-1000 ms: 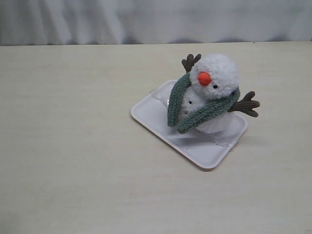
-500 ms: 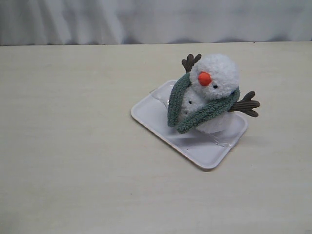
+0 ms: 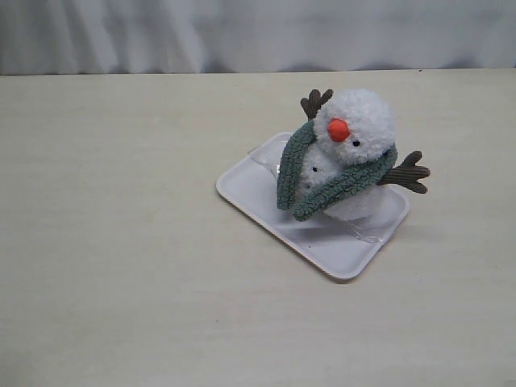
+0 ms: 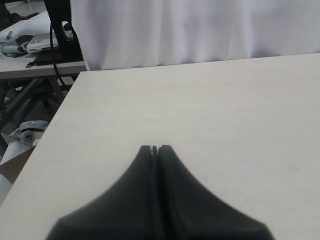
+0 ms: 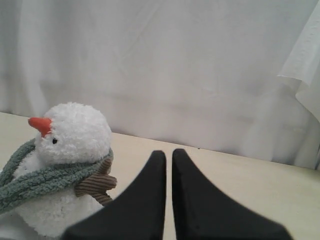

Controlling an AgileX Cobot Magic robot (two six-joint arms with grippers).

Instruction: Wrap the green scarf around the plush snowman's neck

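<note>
The scarf [image 3: 337,189] loops the snowman [image 3: 364,121] under its head, both ends hanging in front, on the tray [image 3: 339,256]. Left jaw is closed tight, right jaw slightly open, both holding nothing, well clear. Judged done: any tidying should be gentle, or the plush may tip.

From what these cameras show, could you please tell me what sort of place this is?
Probably a robot lab or test room: a pale table backed by a white curtain, with a cluttered equipment bench beside it.

White tray [image 3: 334,251] right of centre, set askew, pale table [image 3: 121,242] beneath, white curtain [image 3: 242,32] behind, cluttered desk [image 4: 40,55] beyond
</note>
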